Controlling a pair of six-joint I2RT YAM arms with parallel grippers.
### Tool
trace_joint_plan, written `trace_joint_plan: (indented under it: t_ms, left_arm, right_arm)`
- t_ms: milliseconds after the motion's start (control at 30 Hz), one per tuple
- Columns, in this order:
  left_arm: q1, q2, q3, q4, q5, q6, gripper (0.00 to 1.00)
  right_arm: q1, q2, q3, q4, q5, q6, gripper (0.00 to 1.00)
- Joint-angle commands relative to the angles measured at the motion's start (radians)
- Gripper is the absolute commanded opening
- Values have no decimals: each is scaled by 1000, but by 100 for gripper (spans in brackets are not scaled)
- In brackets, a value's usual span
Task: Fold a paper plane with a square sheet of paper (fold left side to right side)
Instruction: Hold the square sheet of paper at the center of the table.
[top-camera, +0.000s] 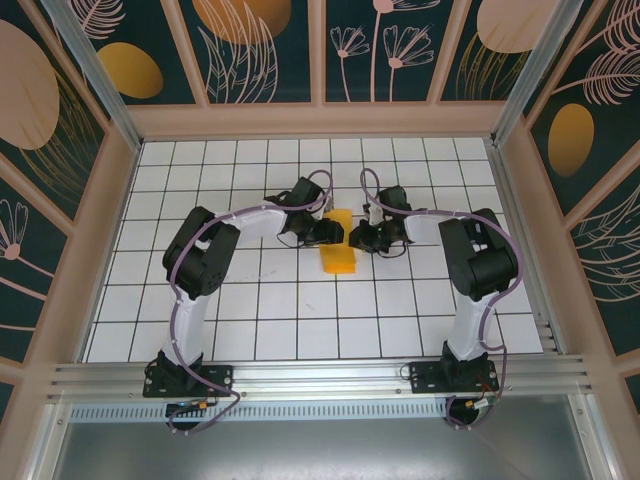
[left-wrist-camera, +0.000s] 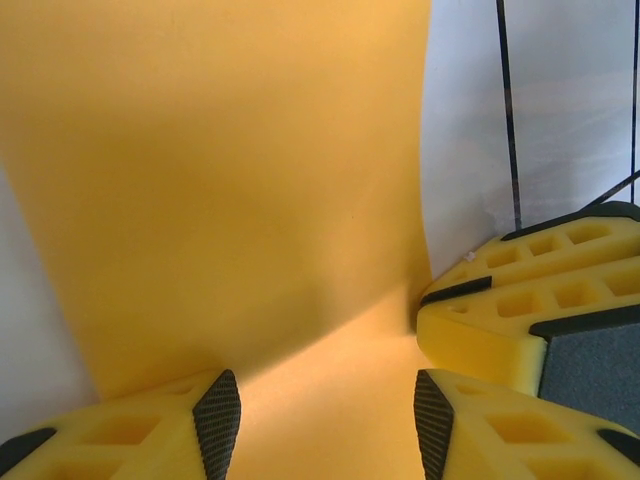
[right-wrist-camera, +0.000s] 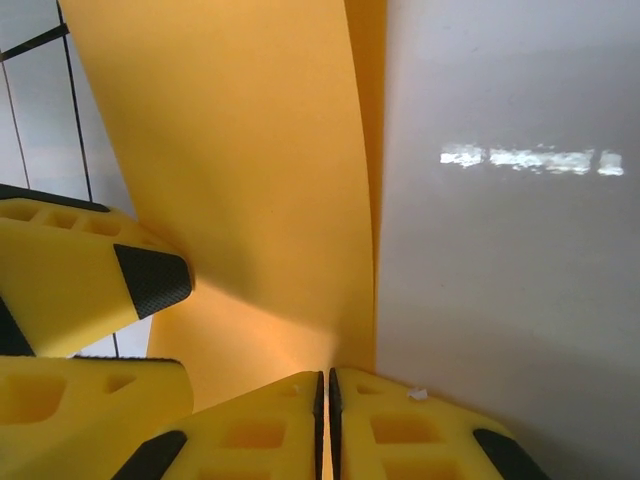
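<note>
The square sheet of paper (top-camera: 337, 255) lies mid-table as a narrow orange-yellow strip, folded lengthwise, and fills much of the left wrist view (left-wrist-camera: 230, 180). My left gripper (top-camera: 326, 233) is at its left edge. Its jaws (left-wrist-camera: 327, 420) stand open over the sheet, with paper between the pads. My right gripper (top-camera: 358, 238) is at the sheet's right edge, shut (right-wrist-camera: 326, 400) on the paper (right-wrist-camera: 250, 170) where a lifted layer curves up. The right gripper's fingers (left-wrist-camera: 500, 330) show beside the left jaws, and the left fingers (right-wrist-camera: 80, 270) show at the left of the right wrist view.
The white gridded table (top-camera: 300, 310) is boxed in by wooden-framed dark wall panels (top-camera: 265, 50) printed with orange ovals. Both arm bases (top-camera: 185, 375) sit on the rail at the near edge. Cables loop over both wrists.
</note>
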Motion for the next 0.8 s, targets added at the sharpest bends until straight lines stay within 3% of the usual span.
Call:
trace_joint_plan:
  t_ms: [0, 167, 767]
  left_arm:
    - [4, 33, -54, -23, -26, 18, 53]
    - [3, 27, -83, 0, -19, 6, 52]
    - [2, 27, -88, 9, -12, 13, 52]
  right_arm:
    - [-20, -51, 9, -7, -61, -5, 15]
    - [-51, -63, 93, -17, -89, -1, 15]
    - [-11, 222, 299, 25, -149, 52, 14]
